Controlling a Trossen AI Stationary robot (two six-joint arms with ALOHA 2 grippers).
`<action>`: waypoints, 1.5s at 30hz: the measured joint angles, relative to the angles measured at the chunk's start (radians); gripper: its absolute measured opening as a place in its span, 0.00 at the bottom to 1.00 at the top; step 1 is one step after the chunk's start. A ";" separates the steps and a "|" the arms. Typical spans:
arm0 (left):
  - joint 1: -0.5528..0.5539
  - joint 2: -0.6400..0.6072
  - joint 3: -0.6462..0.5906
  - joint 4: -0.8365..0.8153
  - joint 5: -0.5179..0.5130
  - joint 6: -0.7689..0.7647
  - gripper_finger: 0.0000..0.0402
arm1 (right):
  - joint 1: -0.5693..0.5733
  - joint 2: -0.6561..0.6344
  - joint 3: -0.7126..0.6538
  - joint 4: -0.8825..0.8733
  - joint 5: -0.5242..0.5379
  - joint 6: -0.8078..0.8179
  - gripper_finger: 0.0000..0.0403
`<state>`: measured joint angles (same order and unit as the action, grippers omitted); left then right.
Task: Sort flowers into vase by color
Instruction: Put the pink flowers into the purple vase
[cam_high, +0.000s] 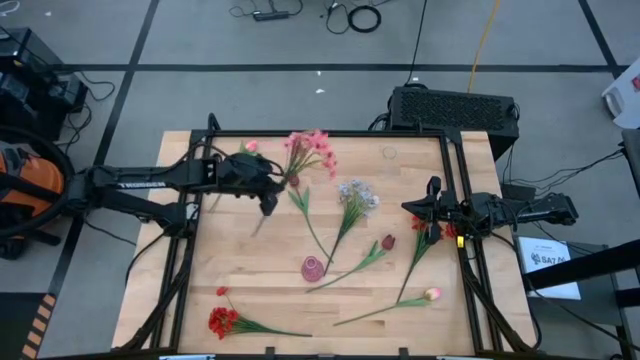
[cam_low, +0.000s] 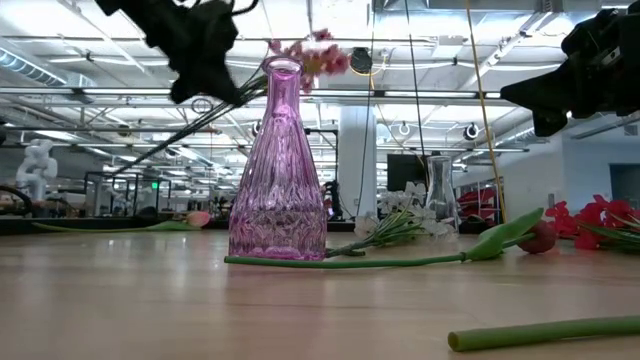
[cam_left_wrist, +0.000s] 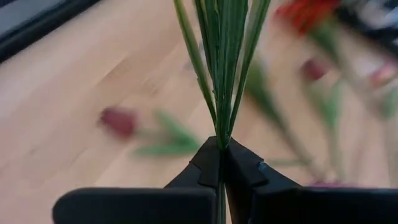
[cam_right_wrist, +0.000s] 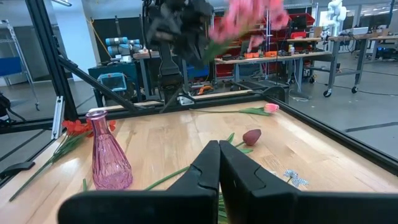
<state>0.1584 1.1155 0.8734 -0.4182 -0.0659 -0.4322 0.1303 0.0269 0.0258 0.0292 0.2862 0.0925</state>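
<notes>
My left gripper (cam_high: 268, 203) is up in the air over the table's far left part, shut on the pink spray (cam_high: 310, 150), which also shows in the low view (cam_low: 310, 55). The pink glass vase (cam_high: 313, 268) stands upright on its base near the table's middle (cam_low: 278, 170). My right gripper (cam_high: 432, 210) hovers shut at the right side (cam_right_wrist: 219, 152), just beyond a red flower (cam_high: 427, 230) lying flat. A pale blue-white spray (cam_high: 356, 195), a dark red bud (cam_high: 388, 242), a pink bud (cam_high: 432, 293) and a red spray (cam_high: 222, 322) lie on the wood. My left gripper pinches the pink spray's bunched green stalks (cam_left_wrist: 221, 127) between its two fingers, coming from above and lying across them. The spray is lifted clear and tilted: its heads (cam_low: 320, 50) point up toward the far right, and its stalk ends (cam_low: 135, 168) hang lower on the other side.
A clear glass vase (cam_low: 440, 190) stands toward the far side. Another pink bud (cam_high: 250, 147) lies near the far left corner. A black frame (cam_high: 330, 132) borders the table. Bare wood shows along the near edge (cam_high: 330, 335) and the left side.
</notes>
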 joint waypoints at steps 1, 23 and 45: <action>-0.014 0.000 0.000 0.059 -0.006 0.003 0.02 | 0.000 0.000 0.000 0.000 0.000 0.000 0.00; -0.459 0.061 0.001 0.913 -0.240 0.386 0.00 | 0.000 0.000 0.000 0.001 0.000 0.000 0.00; -0.542 0.127 -0.208 1.200 -0.317 0.334 0.00 | 0.000 0.000 0.000 0.000 0.000 0.000 0.00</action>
<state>-0.3832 1.2422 0.6649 0.7818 -0.3830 -0.0986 0.1303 0.0266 0.0257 0.0296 0.2860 0.0925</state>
